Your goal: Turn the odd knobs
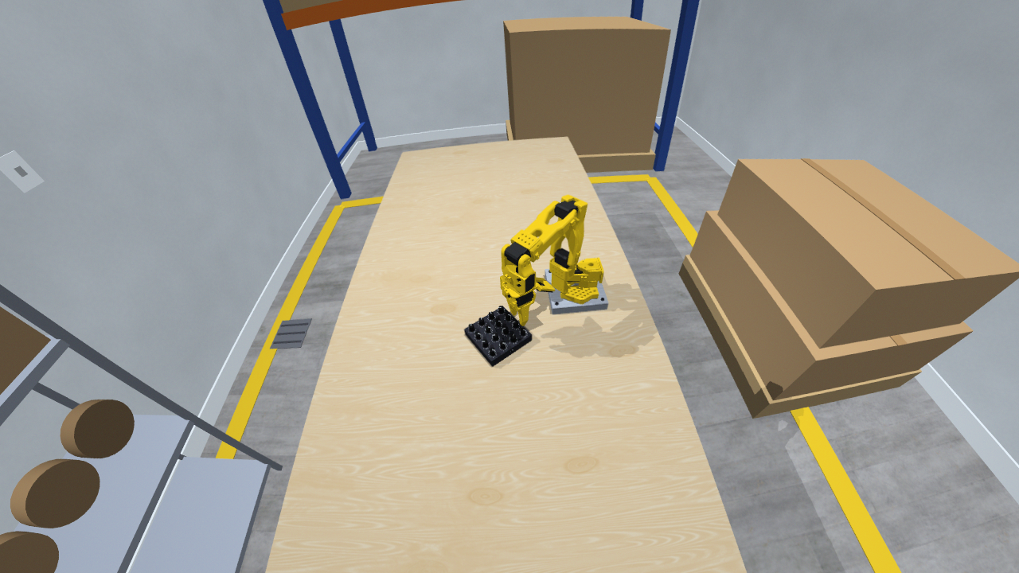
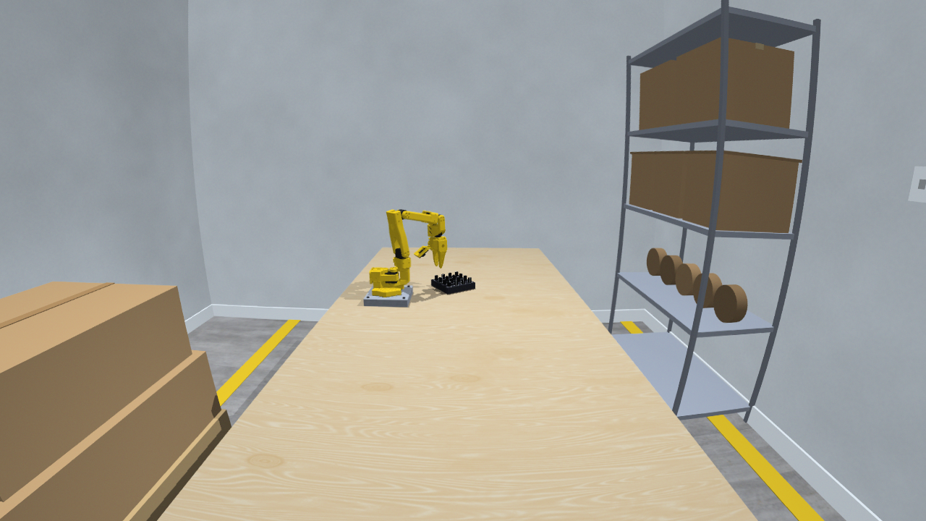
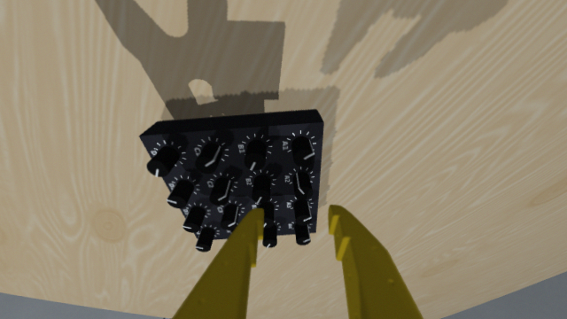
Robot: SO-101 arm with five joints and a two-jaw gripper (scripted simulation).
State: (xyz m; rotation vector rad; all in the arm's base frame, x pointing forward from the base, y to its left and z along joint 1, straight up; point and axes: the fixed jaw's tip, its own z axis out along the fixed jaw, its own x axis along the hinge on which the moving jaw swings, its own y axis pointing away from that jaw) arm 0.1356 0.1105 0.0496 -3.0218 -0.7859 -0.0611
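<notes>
The black knob box (image 1: pixel 510 349) (image 2: pixel 459 289) (image 3: pixel 239 121) lies on the table in front of the arm. In the wrist view row A is at the right and row D at the left. Knob A2 (image 3: pixel 302 183) points at a different mark from A1 (image 3: pixel 302 148), A3 and A4, which look alike. The visible B knobs look alike, as do C1, C2 and C3; C4 is hidden by the left finger. Knob D1 (image 3: pixel 163 160) points differently from D2 (image 3: pixel 181 193), D3 and D4. My gripper (image 1: pixel 523 321) (image 2: pixel 440 266) (image 3: pixel 298 209) is partly open and empty, above the box.
The arm's grey base plate (image 1: pixel 578 307) (image 2: pixel 387 302) stands beside the box on the wooden table (image 1: pixel 498 427) (image 2: pixel 453 421). Cardboard boxes (image 1: pixel 890 235) (image 2: pixel 97 349) and a metal shelf (image 2: pixel 686 375) stand off the table.
</notes>
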